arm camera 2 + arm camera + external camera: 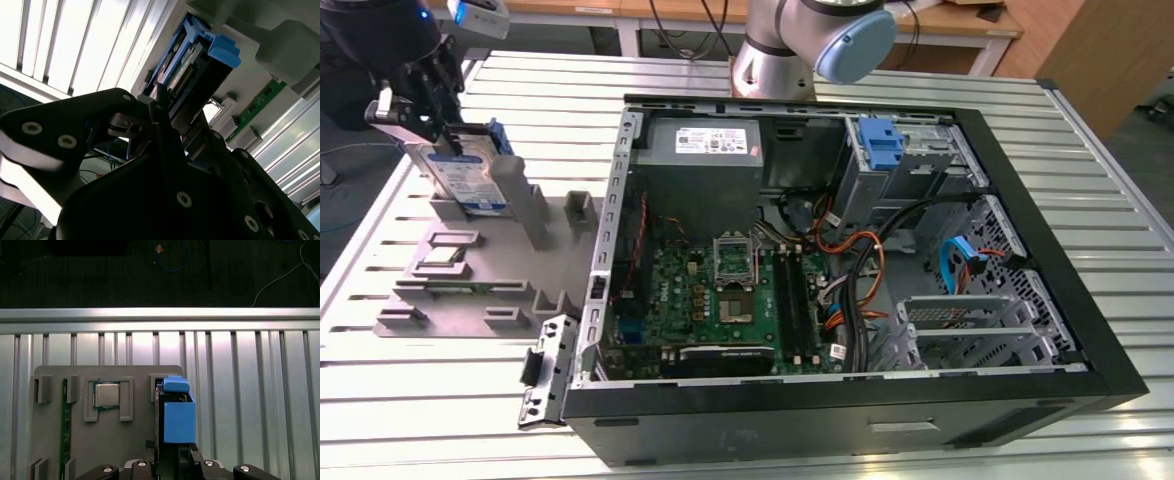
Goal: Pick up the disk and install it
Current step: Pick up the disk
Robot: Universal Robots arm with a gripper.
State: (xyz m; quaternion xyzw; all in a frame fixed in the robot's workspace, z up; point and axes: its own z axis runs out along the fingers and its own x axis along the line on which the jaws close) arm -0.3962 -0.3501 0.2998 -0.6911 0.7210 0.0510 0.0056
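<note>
- One disk (470, 172).
- One grey holder tray (494, 300) on the one slatted metal surface (440, 410).
- One processor chip (106, 394) and one green memory stick (64, 425) on that tray.
- One open computer case (1067, 330).
- Inside it, I count one motherboard (720, 300), one grey power supply box (700, 140) and one blue bracket (883, 145).
- One robot arm (807, 40) with one pincer (438, 125).

Silver/lt-blue arm (781, 55), blk tool (434, 120)

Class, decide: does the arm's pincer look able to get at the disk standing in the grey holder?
Probably yes: the pincer is right at the upright disk's top edge, and nothing covers it in the grey holder.
</note>
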